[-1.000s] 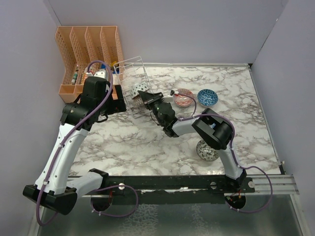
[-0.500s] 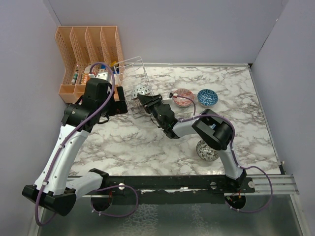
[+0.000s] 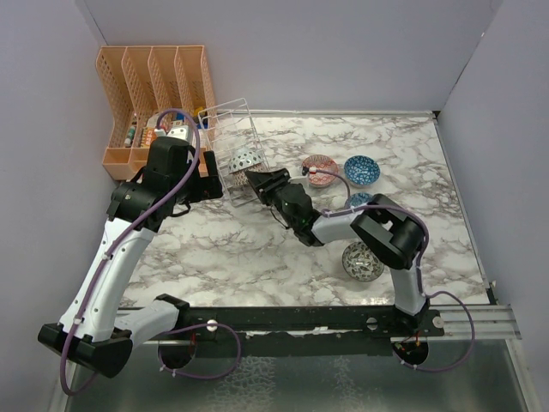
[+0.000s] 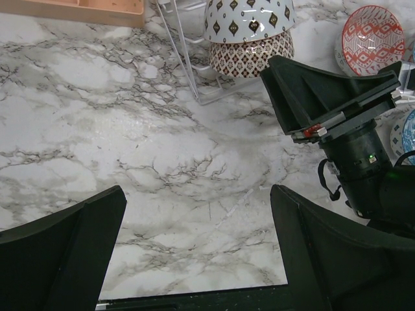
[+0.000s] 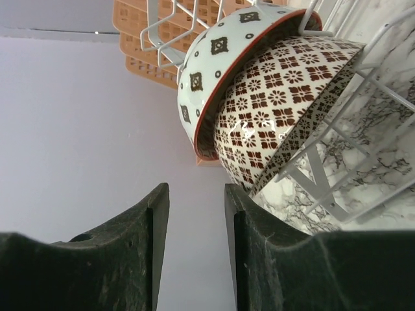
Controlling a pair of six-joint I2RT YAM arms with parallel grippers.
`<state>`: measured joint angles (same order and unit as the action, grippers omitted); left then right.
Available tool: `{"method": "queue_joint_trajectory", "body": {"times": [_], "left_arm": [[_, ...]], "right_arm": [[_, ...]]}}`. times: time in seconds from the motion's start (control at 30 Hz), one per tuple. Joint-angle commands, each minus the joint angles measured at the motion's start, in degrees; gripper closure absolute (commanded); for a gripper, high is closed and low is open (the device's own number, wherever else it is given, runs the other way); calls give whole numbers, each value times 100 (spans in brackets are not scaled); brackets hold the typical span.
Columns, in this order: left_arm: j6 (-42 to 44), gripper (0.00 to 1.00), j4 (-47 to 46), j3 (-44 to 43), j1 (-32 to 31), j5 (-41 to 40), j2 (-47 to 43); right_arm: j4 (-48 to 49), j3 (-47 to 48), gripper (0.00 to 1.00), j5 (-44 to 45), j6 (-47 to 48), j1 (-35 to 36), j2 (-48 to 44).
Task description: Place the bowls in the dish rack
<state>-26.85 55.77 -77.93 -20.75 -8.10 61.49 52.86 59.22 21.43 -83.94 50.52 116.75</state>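
While two bowls already stand on edge in the small silvery-white wire dish rack [image 5: 303, 173], nested together (a white-backed ceramic bowl with dark diamonds and a red rim [image 5: 220, 65], and a brown lattice-patterned ceramic bowl [image 5: 279, 110] in front of it), four sit loose on the white marble table [image 4: 162, 162]. A reddish-pink patterned bowl [image 3: 319, 170] lies right of the rack, two blue bowls are just past it, and a dark grey-green bowl [image 3: 361, 262] sits well apart from the rack toward the near edge. Right gripper [image 5: 196, 189] hangs just beside the rack's open side, aimed at the brown bowl, jaws parted a sliver, nothing between them. Left gripper [image 4: 198, 194] hovers over bare marble at the rack's near-left side, spread wide, empty. Step looks like a gap between placements: second bowl seated, third not picked. Next move likely calls for the right arm to clear the wires, swing to the reddish-pink bowl as nearest, open wider and pinch its rim.
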Motion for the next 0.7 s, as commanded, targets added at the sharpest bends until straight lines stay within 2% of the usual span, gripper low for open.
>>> {"method": "queue_joint_trajectory", "body": {"times": [0.0, 0.1, 0.2, 0.3, 0.47, 0.67], "left_arm": [[65, 4, -100, -40, -42, -73, -103], [77, 4, -81, -88, -44, -101, -79], [100, 3, -59, -144, -45, -128, -44], [101, 3, -63, -221, -43, -112, 6], [-100, 3, -256, -192, -43, -203, -7], [-337, 3, -703, -153, -44, -115, 78]], "right_arm": [[-234, -288, 60, -90, 33, 37, -490], [-577, -434, 58, -256, 194, 37, -860], [-1417, -640, 54, -360, 240, 8, -1481], [-2800, -667, 49, -467, 604, -130, -2340], [-5552, -356, 34, -266, 1290, -438, -3402], [-7217, -206, 29, -711, 2145, -966, -4116]]}}
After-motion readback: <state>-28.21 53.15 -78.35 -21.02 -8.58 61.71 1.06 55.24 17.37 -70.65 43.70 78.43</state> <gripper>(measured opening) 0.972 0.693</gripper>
